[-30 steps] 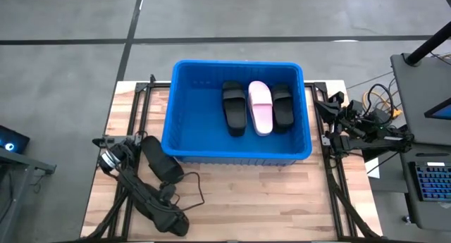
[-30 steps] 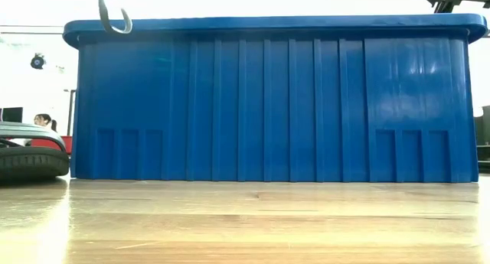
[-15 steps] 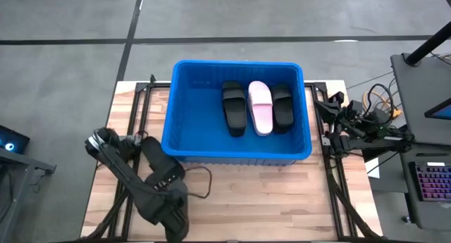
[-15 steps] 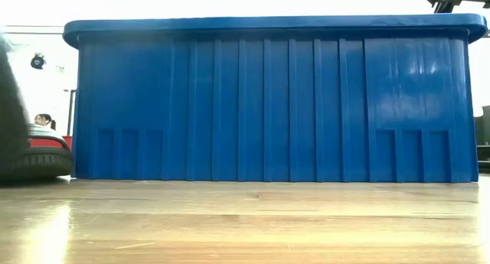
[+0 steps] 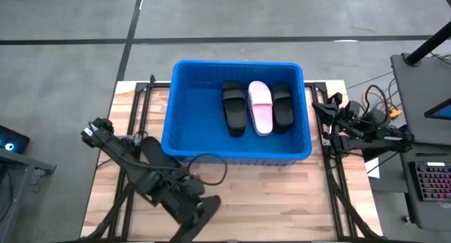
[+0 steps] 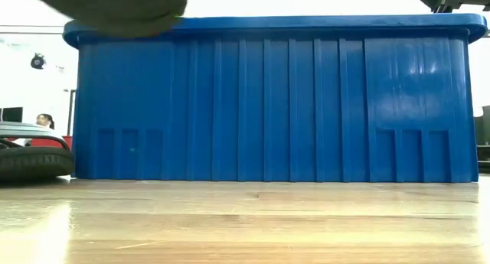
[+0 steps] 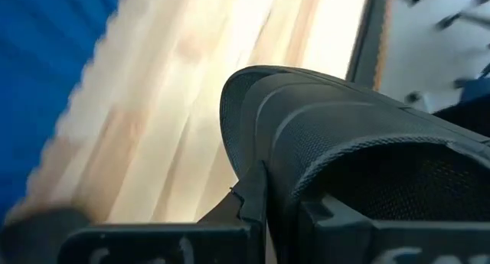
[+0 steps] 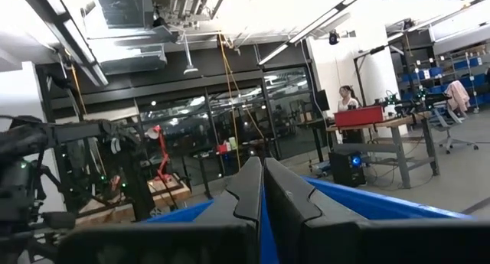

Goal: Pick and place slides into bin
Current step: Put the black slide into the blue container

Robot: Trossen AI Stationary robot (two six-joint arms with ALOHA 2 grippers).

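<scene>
The pale plank bench (image 5: 282, 194) carries the bin (image 5: 238, 63), a bright blue tub with ribbed walls and a rolled rim, sitting in the upper centre of the high view. Your left arm (image 5: 134, 165) has swung in the last second from the lower left corner toward the lower centre. In the low view, a dark sole now hangs at the upper left, level with the rim, where there was none before. Read that as a clean pickup: the carry over the wall comes next.

Three slides lie side by side inside the bin: matte black (image 5: 234, 109), pale pink (image 5: 260, 108), matte black (image 5: 282, 106). Another black one (image 6: 31, 163) rests on the bench at the left edge of the low view.

The left hand (image 7: 279, 199) pinches the lifted slide (image 7: 344, 118) by its pebbled strap. The right hand (image 8: 262, 172) waits at the bench's right edge, its fingers pressed together and holding nothing.
</scene>
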